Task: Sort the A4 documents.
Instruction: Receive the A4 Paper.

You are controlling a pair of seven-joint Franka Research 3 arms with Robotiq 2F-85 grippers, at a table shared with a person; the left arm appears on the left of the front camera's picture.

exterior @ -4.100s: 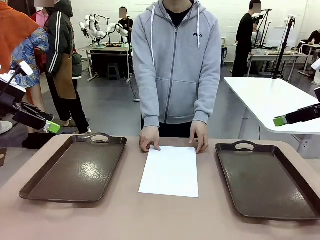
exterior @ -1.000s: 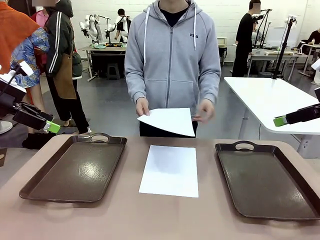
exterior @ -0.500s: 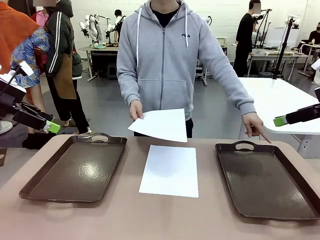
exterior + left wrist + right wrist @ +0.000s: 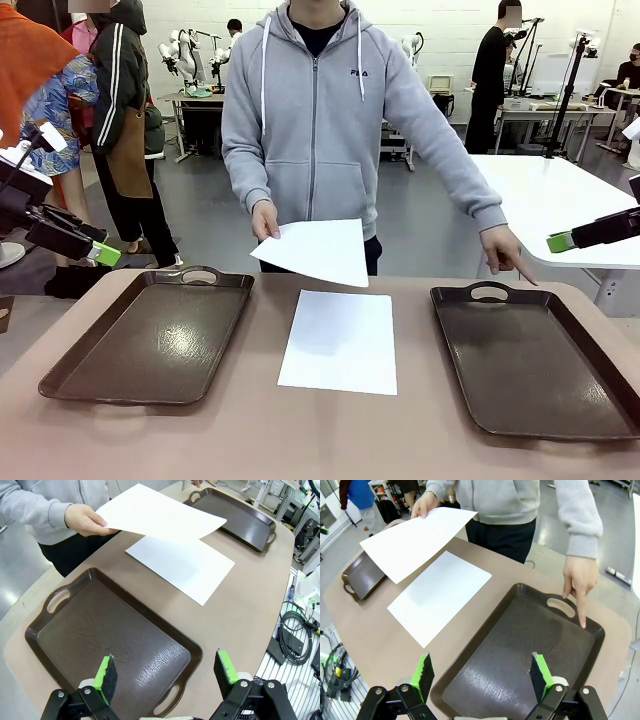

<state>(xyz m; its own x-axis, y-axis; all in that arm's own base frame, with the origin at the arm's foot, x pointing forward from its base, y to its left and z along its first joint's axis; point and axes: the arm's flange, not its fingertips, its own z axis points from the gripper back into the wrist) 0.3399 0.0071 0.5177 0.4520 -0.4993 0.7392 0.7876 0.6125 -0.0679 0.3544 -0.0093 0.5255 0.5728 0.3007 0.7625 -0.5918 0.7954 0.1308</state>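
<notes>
Person offers an A4 document (image 4: 315, 250), pointing at the tray (image 4: 540, 370) right of it; left gripper (image 4: 167, 672) and right gripper (image 4: 482, 675) have fingers released; the right probably should take it.

Two plain white blank sheets. The flat sheet (image 4: 338, 342) lies on the table (image 4: 300, 440) between the left tray (image 4: 150, 340) and the right tray (image 4: 530, 365), touching neither, its long sides running away from the robot. The held sheet (image 4: 315, 250) is in the air over the table's far edge, tilted, gripped at one corner by the person's hand (image 4: 265, 222).
</notes>
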